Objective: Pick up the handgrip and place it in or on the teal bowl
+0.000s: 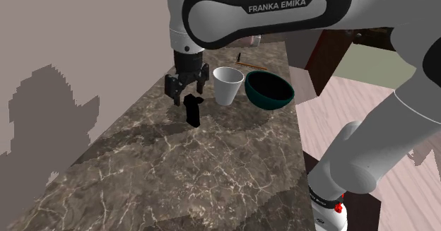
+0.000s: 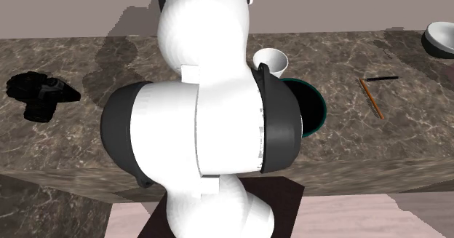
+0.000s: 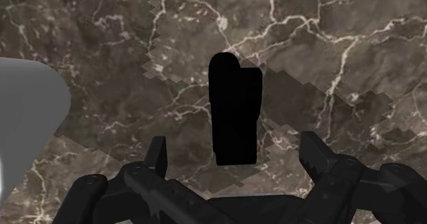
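I'm running a white Franka arm made of fat, rounded links with smooth shells. Dark grey bands ring the joints, and one link has a long, dark, round-ended cover with the lettering FRANKA EMIKA in white capitals. In the second exterior view I see thin seam lines splitting the white shell into panels. Low on the base sit a small black label and a red spot, too small for me to read. The gripper is all black, blocky and angular, with two short, tapered fingers.
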